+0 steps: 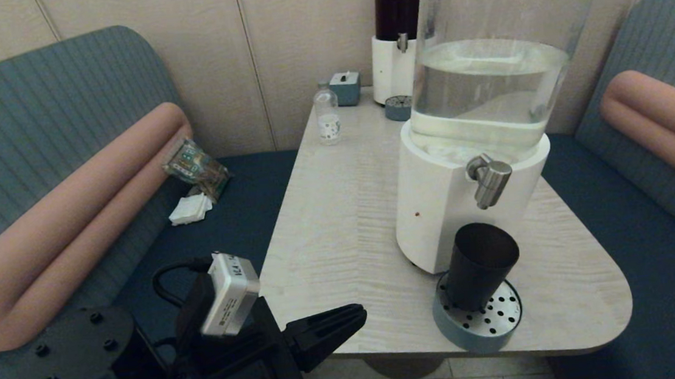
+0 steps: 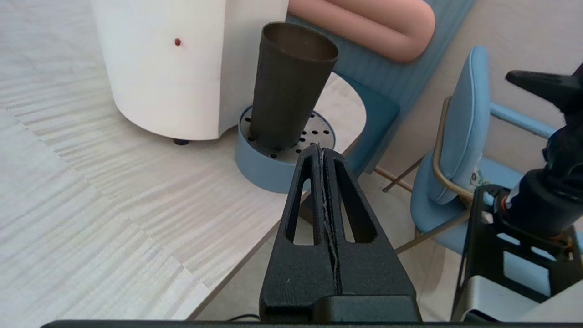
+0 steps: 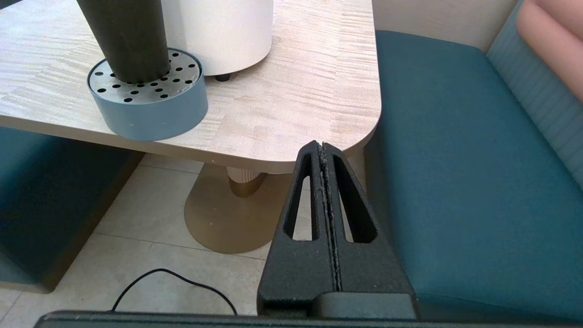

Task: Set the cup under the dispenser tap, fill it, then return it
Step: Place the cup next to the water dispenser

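Observation:
The matte black cup [image 1: 480,265] stands upright on the round blue drip tray [image 1: 450,326], directly below the brushed-steel tap [image 1: 489,179] of the large white-based dispenser [image 1: 436,205]. In the left wrist view the cup [image 2: 289,86] rises on the tray [image 2: 259,161] just beyond my left gripper [image 2: 321,146], which is shut and empty, off the table's front-left edge [image 1: 358,316]. The right gripper [image 3: 321,145] is shut and empty, below the table's front-right corner; the cup [image 3: 125,36] shows there on the tray [image 3: 150,114]. That arm is out of the head view.
A slimmer dark-liquid dispenser [image 1: 397,31], a small clear bottle [image 1: 327,116], a little blue box [image 1: 346,88] and a second small drip tray [image 1: 397,108] stand at the table's far end. Benches flank the table [image 1: 339,214]. A blue chair [image 2: 455,150] stands nearby.

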